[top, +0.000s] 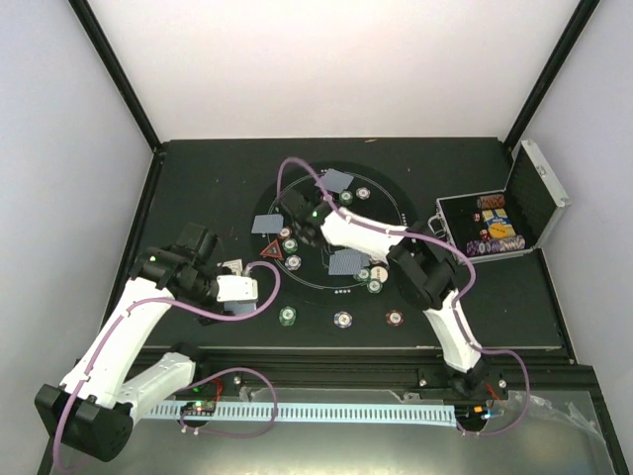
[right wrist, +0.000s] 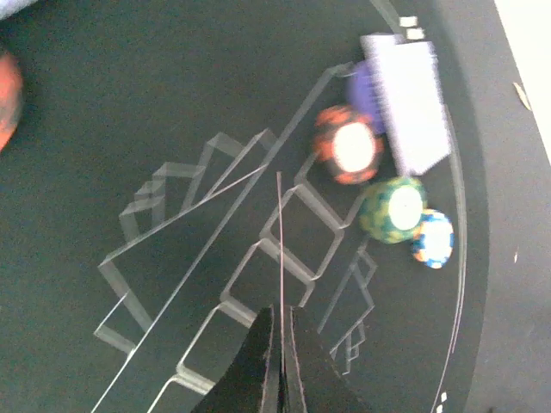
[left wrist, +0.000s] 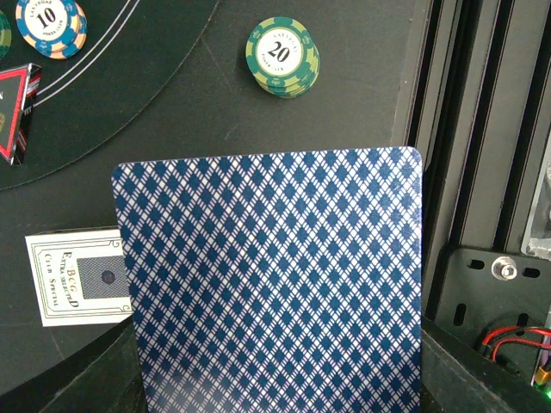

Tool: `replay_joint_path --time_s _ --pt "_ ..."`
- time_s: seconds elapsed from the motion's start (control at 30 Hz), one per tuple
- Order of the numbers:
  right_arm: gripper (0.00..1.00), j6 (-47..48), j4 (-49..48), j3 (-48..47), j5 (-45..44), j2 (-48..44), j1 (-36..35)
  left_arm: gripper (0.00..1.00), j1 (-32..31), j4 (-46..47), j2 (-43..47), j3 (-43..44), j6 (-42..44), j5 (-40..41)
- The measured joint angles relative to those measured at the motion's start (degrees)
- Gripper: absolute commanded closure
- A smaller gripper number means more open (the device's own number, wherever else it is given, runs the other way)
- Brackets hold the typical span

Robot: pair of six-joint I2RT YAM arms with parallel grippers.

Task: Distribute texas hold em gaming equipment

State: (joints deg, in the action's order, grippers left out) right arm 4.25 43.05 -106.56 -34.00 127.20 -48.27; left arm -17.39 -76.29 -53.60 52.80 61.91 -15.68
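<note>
A deck of blue diamond-backed playing cards fills the left wrist view, with my left gripper shut on it; its fingers show at the two sides of the deck. Beyond it are a green chip stack, a blue chip and the red triangle marker. My right gripper is shut on a thin card seen edge-on above the mat. It hangs over the mat's left part. Past it lie an orange chip, a green chip, a blue chip and cards.
A white printed card lies flat just left of my left gripper. Three chip stacks sit along the mat's near edge. The open silver case stands at the right. The black rail runs along the near table edge.
</note>
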Motion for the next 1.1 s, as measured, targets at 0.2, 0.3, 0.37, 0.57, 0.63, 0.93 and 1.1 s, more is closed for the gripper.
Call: replay_joint_path --time_s 0.2,0.3,0.37,0.57,0.63,0.93,1.1 --pt "0.99 19.76 -21.38 22.62 0.59 -4.92 -3.45 0.98 0.0 0.02 -0.02 0.02 -0.04 0.0" --pt "0.99 26.62 -29.05 26.49 1.31 -6.25 -2.99 0.98 0.0 0.02 0.0 0.09 -0.04 0.02" --pt "0.99 30.88 -34.64 28.04 1.62 -7.06 -2.67 0.98 0.0 0.0 0.0 0.11 -0.04 0.02" --pt "0.99 36.76 -44.19 28.52 3.34 -7.28 -1.77 0.98 0.0 0.0 0.04 0.11 -0.07 0.07" --pt "0.93 37.2 -45.18 28.52 4.15 -7.28 -1.73 0.99 0.0 -0.02 0.04 0.11 -0.07 0.31" --pt "0.59 35.87 -45.86 32.89 6.58 -7.8 -1.66 0.99 0.0 -0.09 0.04 0.13 -0.07 0.72" --pt "0.26 33.73 -43.04 33.55 7.89 -9.07 -1.51 0.98 0.0 -0.28 0.37 0.35 -0.09 0.72"
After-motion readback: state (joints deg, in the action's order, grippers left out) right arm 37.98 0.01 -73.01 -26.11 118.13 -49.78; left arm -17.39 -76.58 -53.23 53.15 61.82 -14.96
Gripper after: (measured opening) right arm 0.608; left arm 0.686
